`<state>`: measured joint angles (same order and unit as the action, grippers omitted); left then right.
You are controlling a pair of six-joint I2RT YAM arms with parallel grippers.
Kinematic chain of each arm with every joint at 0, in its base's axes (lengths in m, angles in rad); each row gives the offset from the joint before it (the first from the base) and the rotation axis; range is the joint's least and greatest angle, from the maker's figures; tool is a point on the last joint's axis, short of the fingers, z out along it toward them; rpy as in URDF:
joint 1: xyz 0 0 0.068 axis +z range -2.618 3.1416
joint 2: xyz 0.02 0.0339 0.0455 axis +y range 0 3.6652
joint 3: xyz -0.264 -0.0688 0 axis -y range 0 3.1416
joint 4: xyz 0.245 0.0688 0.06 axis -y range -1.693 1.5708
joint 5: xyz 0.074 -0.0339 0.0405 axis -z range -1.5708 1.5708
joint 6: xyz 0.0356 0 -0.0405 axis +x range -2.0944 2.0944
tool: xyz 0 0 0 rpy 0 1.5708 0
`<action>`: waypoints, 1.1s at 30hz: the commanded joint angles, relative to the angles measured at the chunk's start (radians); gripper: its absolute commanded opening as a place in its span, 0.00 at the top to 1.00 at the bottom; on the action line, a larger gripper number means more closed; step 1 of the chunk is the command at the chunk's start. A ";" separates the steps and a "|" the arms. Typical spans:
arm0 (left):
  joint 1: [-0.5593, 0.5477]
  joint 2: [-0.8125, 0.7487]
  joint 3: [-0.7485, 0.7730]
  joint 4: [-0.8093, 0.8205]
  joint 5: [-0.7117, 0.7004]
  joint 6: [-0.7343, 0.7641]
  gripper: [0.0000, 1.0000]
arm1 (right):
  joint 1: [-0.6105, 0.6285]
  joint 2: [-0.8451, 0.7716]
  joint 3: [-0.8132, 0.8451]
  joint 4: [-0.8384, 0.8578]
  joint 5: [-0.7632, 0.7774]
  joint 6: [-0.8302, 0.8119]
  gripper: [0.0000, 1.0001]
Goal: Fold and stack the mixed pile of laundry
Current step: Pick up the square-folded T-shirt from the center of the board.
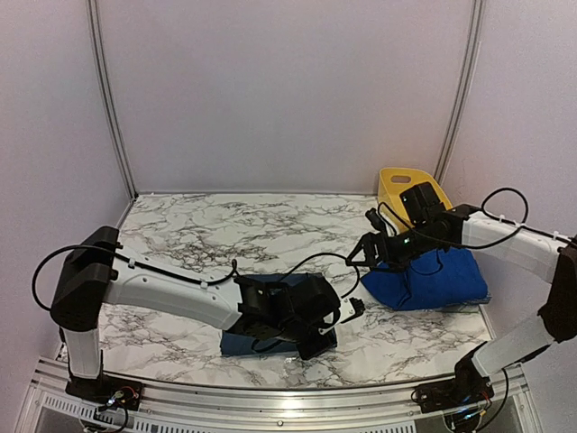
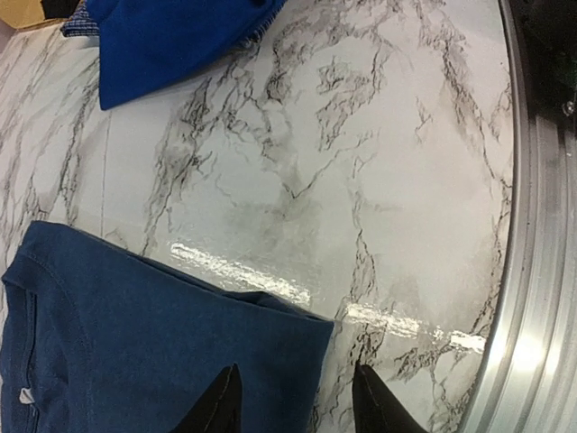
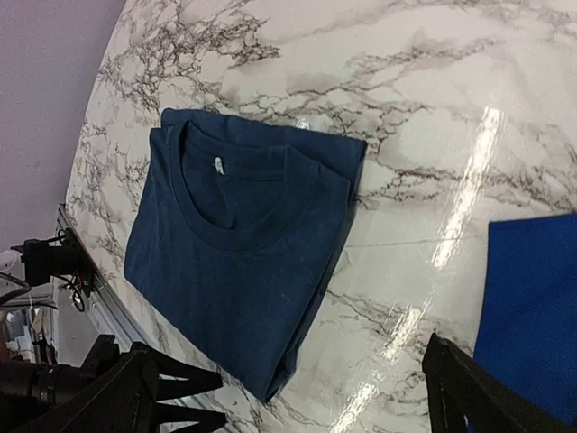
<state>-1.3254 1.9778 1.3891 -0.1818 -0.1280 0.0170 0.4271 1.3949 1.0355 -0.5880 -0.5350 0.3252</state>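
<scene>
Looking down from above, where do we find the laundry?

– We take the dark denim-blue shirt (image 1: 236,344) as our reference. It lies folded flat on the marble table (image 1: 225,234), neck opening up, close to the front edge. The royal-blue garment (image 1: 433,281) lies well apart from it, to the right and a bit farther back, as a soft mound.

Do we see a checked shirt also?

– Only a small strip of fine-checked cloth (image 2: 81,20) in the left wrist view, at the edge of the royal-blue garment that is away from the denim shirt. The yellow tub (image 1: 404,185) stands even farther from the denim shirt, behind the royal-blue garment.

And the grippers, how do we find them?

– The left gripper (image 2: 297,406) hangs over the right corner of the denim shirt. Its jaws stand apart: one finger is above the cloth, the other above bare marble just beside the edge, and they clamp nothing. The right gripper (image 3: 325,370) hovers between the denim shirt and the royal-blue garment, nearer to the latter. Its jaws are spread wide and hold nothing. In its own view we see the whole denim shirt, with a small white label (image 3: 217,163) inside the collar.
</scene>
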 commanded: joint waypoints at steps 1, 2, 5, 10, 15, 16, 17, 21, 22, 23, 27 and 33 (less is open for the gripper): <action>0.000 0.079 0.054 0.021 0.002 0.029 0.56 | -0.005 -0.085 -0.103 0.040 -0.054 0.098 0.01; 0.000 0.091 0.059 0.021 0.003 0.029 0.56 | -0.005 -0.091 -0.125 0.047 -0.064 0.108 0.02; 0.002 0.143 0.063 0.020 0.015 0.029 0.59 | -0.006 -0.112 -0.173 0.059 -0.084 0.132 0.02; 0.001 0.147 0.028 0.051 0.022 0.029 0.79 | -0.005 -0.112 -0.226 0.079 -0.131 0.158 0.05; 0.031 -0.003 -0.084 0.210 0.045 -0.044 1.00 | -0.005 -0.117 -0.358 0.231 -0.239 0.304 0.08; 0.041 -0.027 -0.104 0.239 0.050 -0.062 1.00 | -0.004 -0.118 -0.376 0.276 -0.254 0.338 0.09; 0.049 -0.046 -0.117 0.258 0.055 -0.073 1.00 | -0.004 -0.119 -0.408 0.327 -0.265 0.373 0.08; 0.055 -0.065 -0.127 0.276 0.066 -0.079 1.00 | 0.000 -0.111 -0.481 0.476 -0.302 0.502 0.08; 0.054 -0.066 -0.127 0.277 0.065 -0.078 1.00 | 0.003 -0.109 -0.491 0.515 -0.307 0.536 0.08; 0.053 -0.069 -0.128 0.277 0.061 -0.078 1.00 | 0.008 -0.101 -0.495 0.544 -0.308 0.575 0.07; 0.054 -0.084 -0.133 0.293 0.058 -0.086 1.00 | 0.040 -0.063 -0.510 0.693 -0.313 0.711 0.06; 0.054 -0.096 -0.136 0.298 0.056 -0.083 1.00 | 0.129 0.083 -0.445 0.775 -0.308 0.779 0.11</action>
<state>-1.2705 1.9354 1.2606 0.0681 -0.0784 -0.0628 0.5026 1.3933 0.5323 0.0792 -0.8330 1.0138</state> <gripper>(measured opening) 0.034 0.927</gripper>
